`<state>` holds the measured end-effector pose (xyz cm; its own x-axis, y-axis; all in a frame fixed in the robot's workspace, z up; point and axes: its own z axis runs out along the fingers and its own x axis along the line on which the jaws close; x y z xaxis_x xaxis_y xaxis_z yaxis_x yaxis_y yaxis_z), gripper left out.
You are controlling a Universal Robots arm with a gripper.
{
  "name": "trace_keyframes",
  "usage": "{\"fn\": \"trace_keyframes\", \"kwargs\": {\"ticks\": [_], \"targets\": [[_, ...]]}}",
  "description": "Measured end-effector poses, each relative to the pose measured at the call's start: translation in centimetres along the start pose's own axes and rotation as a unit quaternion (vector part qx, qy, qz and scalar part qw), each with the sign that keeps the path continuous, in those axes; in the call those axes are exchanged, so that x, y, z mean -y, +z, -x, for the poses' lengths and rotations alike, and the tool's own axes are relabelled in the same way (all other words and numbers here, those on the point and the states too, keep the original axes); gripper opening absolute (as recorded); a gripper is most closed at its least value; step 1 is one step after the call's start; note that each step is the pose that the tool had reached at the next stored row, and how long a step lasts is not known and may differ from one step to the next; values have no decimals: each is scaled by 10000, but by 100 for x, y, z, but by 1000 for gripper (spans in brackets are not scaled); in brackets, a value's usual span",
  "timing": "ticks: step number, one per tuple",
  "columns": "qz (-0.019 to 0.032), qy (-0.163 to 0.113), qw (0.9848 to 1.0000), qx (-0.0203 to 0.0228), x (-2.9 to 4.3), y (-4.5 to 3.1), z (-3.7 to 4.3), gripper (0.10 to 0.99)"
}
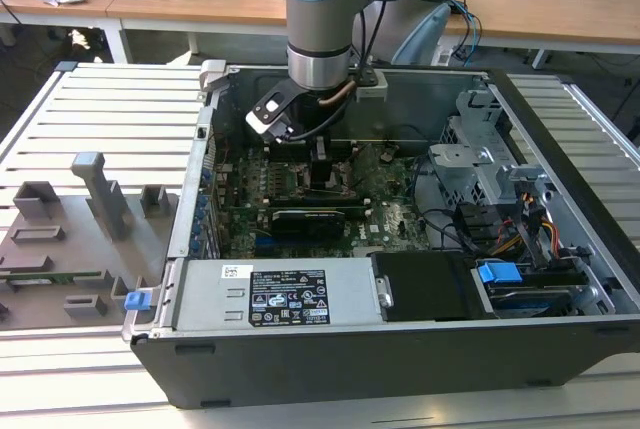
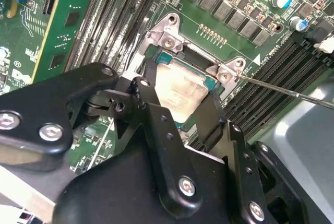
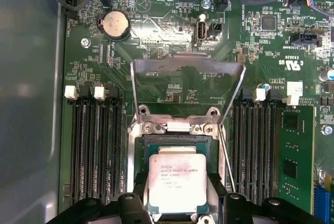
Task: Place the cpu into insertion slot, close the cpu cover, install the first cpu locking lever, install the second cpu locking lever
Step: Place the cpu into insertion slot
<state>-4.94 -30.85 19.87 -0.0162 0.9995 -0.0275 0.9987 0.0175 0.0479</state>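
Note:
The cpu (image 3: 176, 181), a silvery square chip, sits over the insertion slot (image 3: 177, 141) on the green motherboard. My gripper (image 3: 177, 199) straddles it, with a black finger pressed against each side, so it is shut on the chip. In the second wrist view the cpu (image 2: 180, 89) lies between the fingers (image 2: 148, 98) inside the socket's metal rim (image 2: 168, 32). I cannot tell whether the chip is fully seated. The cpu cover (image 3: 188, 65) stands open, tilted up behind the socket. A thin wire lever (image 3: 227, 162) is raised beside the socket. In the exterior view the gripper (image 1: 320, 161) reaches down into the case.
Long black memory slots (image 3: 99, 145) flank the socket on both sides. A coin battery (image 3: 114, 24) and cables lie beyond the cover. The power supply (image 1: 270, 299) and drive cage (image 1: 480, 164) crowd the case. A grey fixture tray (image 1: 70, 239) lies at the exterior view's left.

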Motion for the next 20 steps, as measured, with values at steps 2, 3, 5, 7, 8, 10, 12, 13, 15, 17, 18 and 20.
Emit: {"fn": "trace_keyframes", "kwargs": {"ticks": [2, 3, 5, 7, 8, 10, 12, 13, 15, 17, 18, 20], "targets": [[2, 0, 10000, -1, -10, 1, 0, 533], [1, 4, 10000, -1, -10, 1, 0, 533], [1, 40, 10000, -1, -11, -9, -1, 533], [0, 57, 10000, 1, -12, -42, 1, 533], [-1, 62, 10000, 2, -13, -50, 1, 533], [-1, 79, 10000, 3, -13, -48, 1, 533], [-5, 95, 10000, 4, -17, -34, 1, 533], [-6, 95, 10000, 4, -19, -30, 1, 533], [-7, 96, 10000, 5, -26, -25, 1, 533], [-7, 97, 10000, 4, -27, -18, 1, 533], [-8, 97, 10000, 4, -27, -16, 1, 533], [-7, 98, 10000, 4, -29, -4, 0, 533]]}}
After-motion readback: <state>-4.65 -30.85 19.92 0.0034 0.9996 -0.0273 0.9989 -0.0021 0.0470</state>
